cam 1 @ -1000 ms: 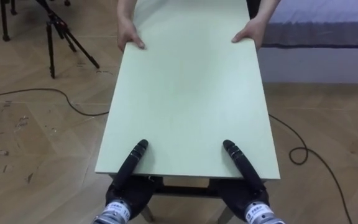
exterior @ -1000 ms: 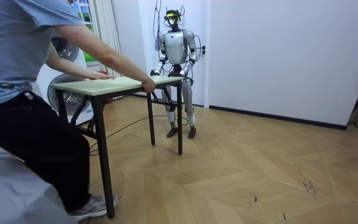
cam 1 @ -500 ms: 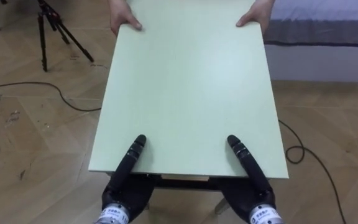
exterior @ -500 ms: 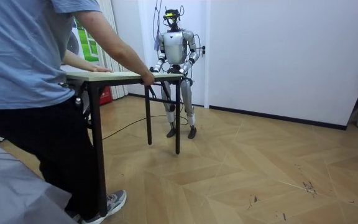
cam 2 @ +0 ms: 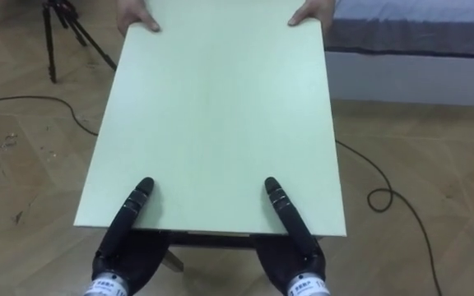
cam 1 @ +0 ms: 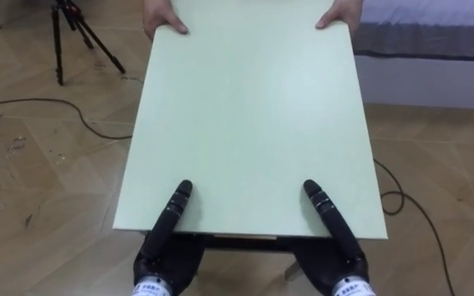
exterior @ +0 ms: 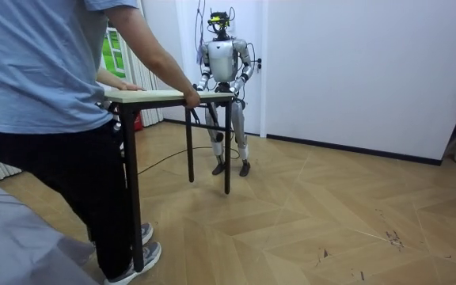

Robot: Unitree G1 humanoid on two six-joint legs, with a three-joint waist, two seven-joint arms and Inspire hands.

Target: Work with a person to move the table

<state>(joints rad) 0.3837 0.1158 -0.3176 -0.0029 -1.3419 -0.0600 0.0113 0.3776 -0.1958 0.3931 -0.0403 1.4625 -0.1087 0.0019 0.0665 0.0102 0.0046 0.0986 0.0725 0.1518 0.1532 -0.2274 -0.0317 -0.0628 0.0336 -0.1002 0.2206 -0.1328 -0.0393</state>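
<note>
Left eye view: tripod (cam 1: 58, 49) at 11 o'clock, bed (cam 1: 434, 29) at 1; table (cam 1: 249, 115) runs 6 to 12, left hand (cam 1: 169, 218) and right hand (cam 1: 327, 215) clamping its near edge.

Both eye views look steeply down from the robot's head, close over the near end of the table (cam 1: 245, 115), which runs up the frame to the person's hands (cam 1: 161, 20) at the top edge. The right eye sits slightly aside — the tabletop lies further left there. The room view stands farther off, low, behind the person (exterior: 46, 87), facing the robot across that same table.
</note>
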